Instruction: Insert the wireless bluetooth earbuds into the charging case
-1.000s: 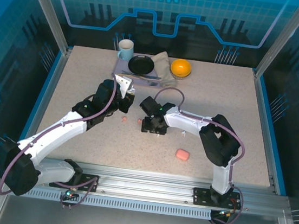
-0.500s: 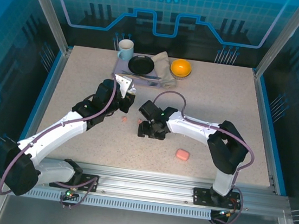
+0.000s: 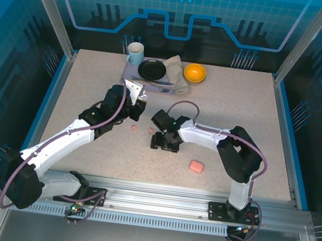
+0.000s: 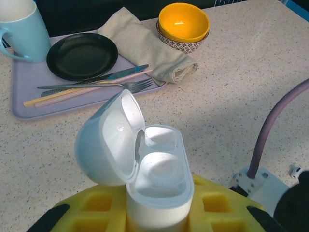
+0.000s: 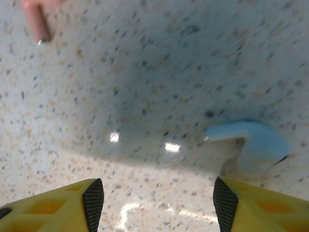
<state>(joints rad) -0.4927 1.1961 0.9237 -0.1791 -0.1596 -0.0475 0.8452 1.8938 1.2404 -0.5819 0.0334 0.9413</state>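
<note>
We saw a smooth white egg-shaped plastic charging case (image 4: pixel 157 169), the biggest of the task's things. The left gripper (image 4: pixel 157 215) was squeezed tight on its bottom half. Its round lid was open and two hollow cups showed inside. A tiny white earbud (image 5: pixel 256 145), with a fat head and a thin stem, lay on the table just past the right gripper (image 5: pixel 158 198). That gripper's fingers were apart with nothing between them. A tiny salmon-pink earbud (image 3: pixel 151 130) lay just beside that gripper. A second salmon-pink earbud (image 3: pixel 133 128) lay near the left gripper.

Blue walls with line patterns and grey metal posts stood around the speckled stone-look table (image 3: pixel 237 124). At its far edge sat a pale purple tray (image 4: pixel 19 108) with a black plate (image 4: pixel 82 55) and a light blue mug (image 4: pixel 21 29). A beige cloth (image 4: pixel 145 46) lay at the tray's right edge, next to a yellow bowl (image 4: pixel 183 21).

The white charging case stood upright, its long way running up and down. In the left wrist view its lid tipped back to the left. In the right wrist view the white earbud lay flat, its long way going side to side. Its stem pointed left and its head was on the right.
</note>
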